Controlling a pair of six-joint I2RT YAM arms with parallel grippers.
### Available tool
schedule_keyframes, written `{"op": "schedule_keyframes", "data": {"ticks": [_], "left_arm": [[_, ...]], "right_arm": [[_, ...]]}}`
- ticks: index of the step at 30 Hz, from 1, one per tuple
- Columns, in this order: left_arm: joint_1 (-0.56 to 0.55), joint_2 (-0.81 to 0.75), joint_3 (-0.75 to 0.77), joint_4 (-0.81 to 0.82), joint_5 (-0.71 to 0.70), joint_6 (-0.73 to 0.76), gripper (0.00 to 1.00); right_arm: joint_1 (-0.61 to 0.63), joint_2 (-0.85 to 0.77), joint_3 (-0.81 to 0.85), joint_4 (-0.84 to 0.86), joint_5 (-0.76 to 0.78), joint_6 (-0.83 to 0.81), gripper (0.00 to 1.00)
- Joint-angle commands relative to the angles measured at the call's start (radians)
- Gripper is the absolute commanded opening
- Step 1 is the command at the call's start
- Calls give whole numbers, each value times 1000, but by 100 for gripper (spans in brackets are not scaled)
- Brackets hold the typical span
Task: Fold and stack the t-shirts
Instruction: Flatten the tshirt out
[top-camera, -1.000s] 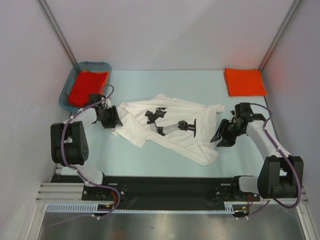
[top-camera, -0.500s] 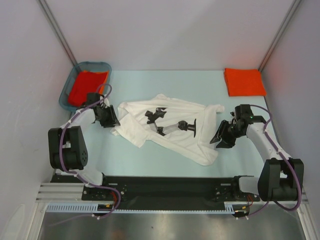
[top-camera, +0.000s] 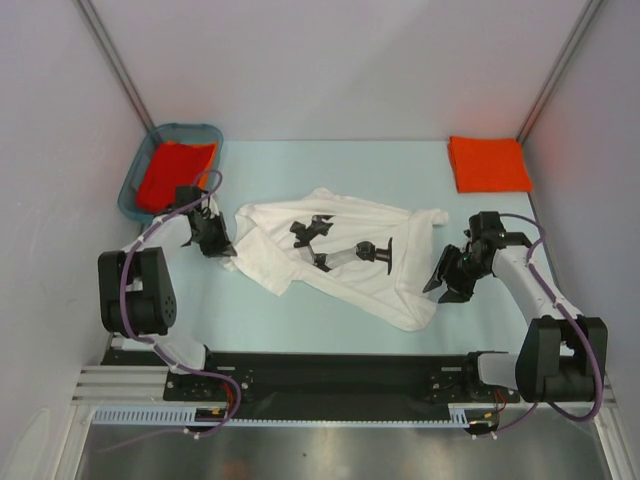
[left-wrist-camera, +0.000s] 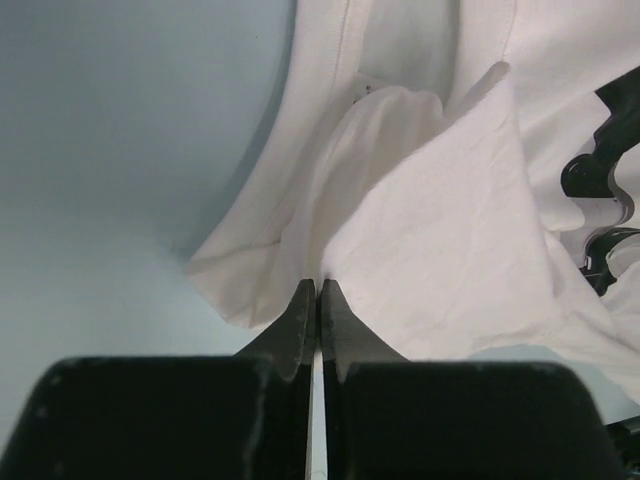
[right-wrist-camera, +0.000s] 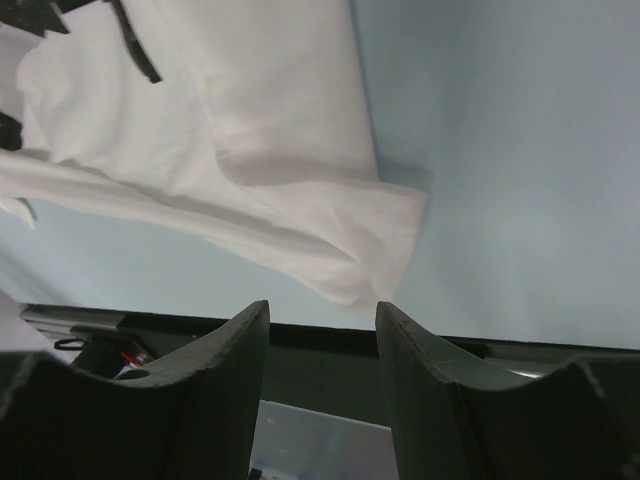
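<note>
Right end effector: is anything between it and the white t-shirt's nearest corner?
Nothing visible. The right end effector, jaws open, faces a corner of the white t-shirt, with only bare table between.

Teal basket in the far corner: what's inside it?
Crumpled orange-red cloth fills the teal basket. How many shirts that is, and whether anything lies beneath, is covered.

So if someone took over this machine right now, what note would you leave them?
Left pincer: shut on the left edge of the white t-shirt.
Right pincer: open beside its right corner, holding nothing.
The shirt lies crumpled mid-table.
Done: folded orange t-shirt, far right.
A second orange t-shirt waits in the teal basket, far left.
Left: fold both, stack all.
</note>
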Motion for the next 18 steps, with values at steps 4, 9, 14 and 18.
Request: {"op": "schedule_keyframes", "data": {"ticks": [4, 9, 14, 18], "left_arm": [[8, -127, 60, -51, -8, -39, 0], [8, -197, 26, -46, 47, -48, 0], [8, -223, 17, -39, 76, -45, 0], [8, -220, 19, -33, 91, -45, 0]], "right_arm": [[-5, -44, -40, -70, 111, 65, 49], [-40, 9, -83, 67, 62, 77, 38], [-80, 48, -129, 118, 19, 72, 48], [-83, 33, -156, 185, 7, 98, 52]]}}
